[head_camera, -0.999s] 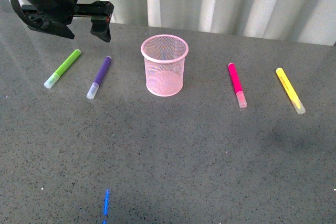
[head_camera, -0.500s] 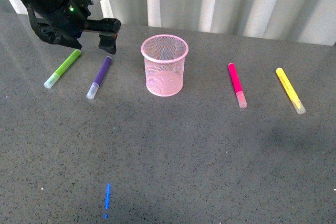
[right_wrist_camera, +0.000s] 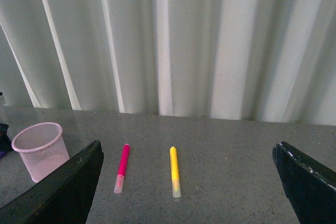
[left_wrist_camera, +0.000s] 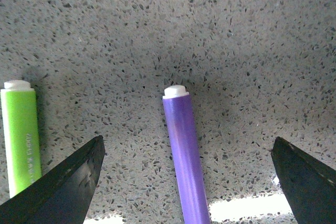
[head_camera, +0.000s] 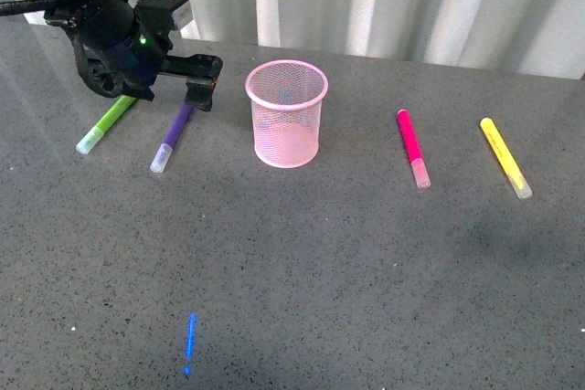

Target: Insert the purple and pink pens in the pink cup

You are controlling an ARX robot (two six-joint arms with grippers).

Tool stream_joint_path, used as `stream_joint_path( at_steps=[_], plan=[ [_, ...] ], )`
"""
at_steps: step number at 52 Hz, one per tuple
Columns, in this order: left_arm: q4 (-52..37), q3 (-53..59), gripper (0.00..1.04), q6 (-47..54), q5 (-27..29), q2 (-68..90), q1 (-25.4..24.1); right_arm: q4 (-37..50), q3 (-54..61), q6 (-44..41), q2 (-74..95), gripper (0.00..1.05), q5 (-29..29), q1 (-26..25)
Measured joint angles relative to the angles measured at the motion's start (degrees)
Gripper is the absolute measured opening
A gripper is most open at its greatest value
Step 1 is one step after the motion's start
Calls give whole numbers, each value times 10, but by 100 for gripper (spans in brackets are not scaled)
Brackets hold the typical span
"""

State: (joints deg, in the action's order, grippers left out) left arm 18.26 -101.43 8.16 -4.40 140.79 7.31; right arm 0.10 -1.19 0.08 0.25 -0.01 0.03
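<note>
The purple pen (head_camera: pixel 174 134) lies on the grey table left of the pink mesh cup (head_camera: pixel 286 125), which stands upright. My left gripper (head_camera: pixel 174 96) is open and low over the pen's far end. In the left wrist view the purple pen (left_wrist_camera: pixel 184 156) lies between the spread jaws of the left gripper (left_wrist_camera: pixel 186 145), untouched. The pink pen (head_camera: pixel 412 146) lies right of the cup. My right gripper (right_wrist_camera: pixel 187 148) is open and empty, high and back from the pink pen (right_wrist_camera: pixel 122 166) and the cup (right_wrist_camera: pixel 39 148). It is out of the front view.
A lime-green marker (head_camera: pixel 108 121) lies just left of the purple pen, close to the left jaw (left_wrist_camera: pixel 20 135). A yellow marker (head_camera: pixel 505 156) lies right of the pink pen. A white curtain hangs behind the table's far edge. A blue light streak (head_camera: pixel 189 344) shows near the front.
My left arm has come down to the purple pen's far end. The pens and the cup have not moved.
</note>
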Motion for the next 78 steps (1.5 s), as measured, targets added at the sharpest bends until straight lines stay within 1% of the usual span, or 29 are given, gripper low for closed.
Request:
stream_joint_path(
  at_steps=[21, 23, 24, 27, 28, 37, 47, 49, 64, 73, 78],
  plan=[
    [-8, 9, 98, 4, -2, 13, 12, 0, 0, 0, 0, 98, 0, 0],
    [-10, 9, 95, 5, -2, 14, 13, 0, 0, 0, 0, 98, 0, 0],
    [-11, 9, 90, 4, -1, 14, 14, 0, 0, 0, 0, 98, 0, 0],
    [-12, 9, 79, 4, -2, 16, 15, 0, 0, 0, 0, 98, 0, 0],
    [-13, 10, 74, 4, -2, 16, 15, 0, 0, 0, 0, 98, 0, 0],
    [-16, 11, 40, 3, -2, 19, 17, 0, 0, 0, 0, 98, 0, 0],
    [-25, 12, 14, 1, 0, 19, 17, 0, 0, 0, 0, 98, 0, 0],
    [-27, 12, 13, -2, 0, 19, 17, 0, 0, 0, 0, 98, 0, 0],
    [-41, 12, 12, -9, -2, 18, 13, 0, 0, 0, 0, 98, 0, 0],
    [-52, 12, 12, -9, -1, 3, -2, 0, 0, 0, 0, 98, 0, 0],
    [-92, 15, 12, 11, 26, -24, -19, 0, 0, 0, 0, 98, 0, 0]
  ],
)
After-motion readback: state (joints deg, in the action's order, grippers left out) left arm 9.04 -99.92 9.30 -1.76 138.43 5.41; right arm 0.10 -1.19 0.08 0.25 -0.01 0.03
